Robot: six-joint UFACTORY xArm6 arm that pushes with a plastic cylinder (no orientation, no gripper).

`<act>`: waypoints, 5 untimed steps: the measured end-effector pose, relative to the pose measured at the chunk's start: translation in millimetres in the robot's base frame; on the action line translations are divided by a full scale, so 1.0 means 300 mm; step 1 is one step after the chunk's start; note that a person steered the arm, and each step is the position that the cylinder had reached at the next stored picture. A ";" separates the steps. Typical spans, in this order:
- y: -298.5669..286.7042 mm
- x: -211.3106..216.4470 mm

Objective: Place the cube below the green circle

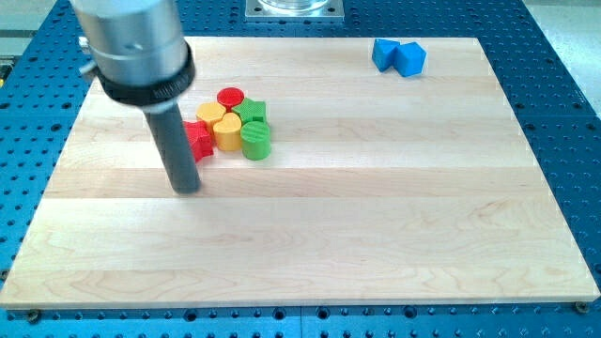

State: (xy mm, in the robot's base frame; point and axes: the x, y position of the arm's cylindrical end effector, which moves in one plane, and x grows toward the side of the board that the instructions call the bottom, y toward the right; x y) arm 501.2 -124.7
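My tip [188,189] rests on the wooden board [376,235] at the view's left, just below and left of a tight cluster of blocks. The red star [198,139] is partly hidden behind the rod and sits closest to the tip. The green circle [255,141] is at the cluster's lower right, to the right of the tip. A blue cube [410,60] sits far away at the view's top right, touching another blue block [383,53] whose shape is unclear.
The cluster also holds a red circle [230,97], a green star [251,112], a yellow block [210,113] and a yellow heart [226,132]. A blue perforated table surrounds the board.
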 end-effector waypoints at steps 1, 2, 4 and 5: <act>0.043 0.001; 0.143 -0.082; 0.455 0.048; 0.451 0.045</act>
State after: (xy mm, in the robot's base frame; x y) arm 514.7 10.5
